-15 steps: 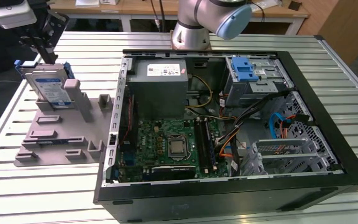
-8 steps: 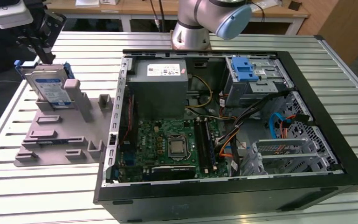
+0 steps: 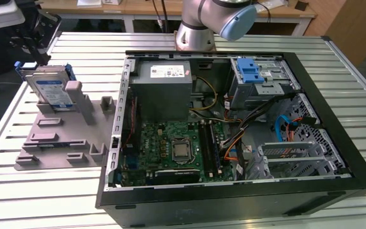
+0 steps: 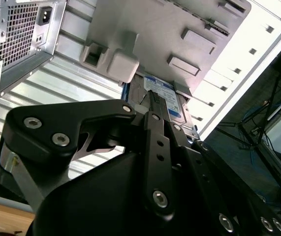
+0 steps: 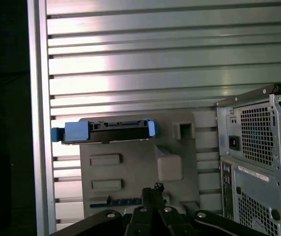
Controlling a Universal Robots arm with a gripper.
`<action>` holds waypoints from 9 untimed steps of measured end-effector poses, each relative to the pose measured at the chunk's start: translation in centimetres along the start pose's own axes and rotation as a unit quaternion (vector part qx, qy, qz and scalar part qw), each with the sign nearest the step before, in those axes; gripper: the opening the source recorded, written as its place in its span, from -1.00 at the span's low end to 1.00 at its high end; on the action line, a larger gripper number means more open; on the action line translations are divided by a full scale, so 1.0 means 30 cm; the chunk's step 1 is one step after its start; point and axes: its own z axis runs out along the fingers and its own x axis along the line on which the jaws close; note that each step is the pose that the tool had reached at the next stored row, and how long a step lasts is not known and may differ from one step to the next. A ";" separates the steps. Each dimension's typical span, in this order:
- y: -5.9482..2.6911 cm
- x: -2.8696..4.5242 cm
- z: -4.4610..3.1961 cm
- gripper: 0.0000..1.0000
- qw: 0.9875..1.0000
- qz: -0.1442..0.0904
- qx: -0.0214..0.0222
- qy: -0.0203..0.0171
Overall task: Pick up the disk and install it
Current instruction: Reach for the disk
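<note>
1. A ribbed metal desk (image 3: 43, 200) carries an open black computer case (image 3: 234, 193) lying on its side. A flat grey holder plate (image 3: 55, 138) lies next to it, towards the exterior view's left.
2. The disk (image 3: 48, 90) stands on edge in a slot at the far end of the holder plate, outside the case. It is silver-grey with a white-and-blue label and a blue plastic frame. It stands next to a short grey post (image 3: 75, 95) on the plate.
3. The robot arm (image 3: 199, 24) rises from behind the case. Its dark hand (image 3: 41, 58) hangs just above the disk's upper edge, at the exterior view's left.
4. In the first wrist view, the hand (image 5: 152, 189) looks down on the disk's top edge (image 5: 106, 132). That edge is a dark strip with blue ends, lying across the holder plate (image 5: 130, 167).
5. The fingertips (image 5: 157, 188) look clenched together with nothing between them. The disk is not in their grasp.
6. In the second wrist view, the hand (image 4: 152, 96) points at the disk (image 4: 177, 108), which shows just beyond the black fingers.
7. Inside the case sit a green motherboard (image 3: 177, 148) and a grey power supply box (image 3: 164, 90). A silver drive cage (image 3: 259, 83) with a blue latch (image 3: 249, 71) sits towards the exterior view's right.
</note>
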 end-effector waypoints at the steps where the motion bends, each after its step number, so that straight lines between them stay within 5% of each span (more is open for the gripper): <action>1: 0.003 0.006 0.001 -0.79 1.000 0.000 0.000 0.000; 9: 0.035 0.052 0.006 -0.79 1.000 0.000 0.000 0.005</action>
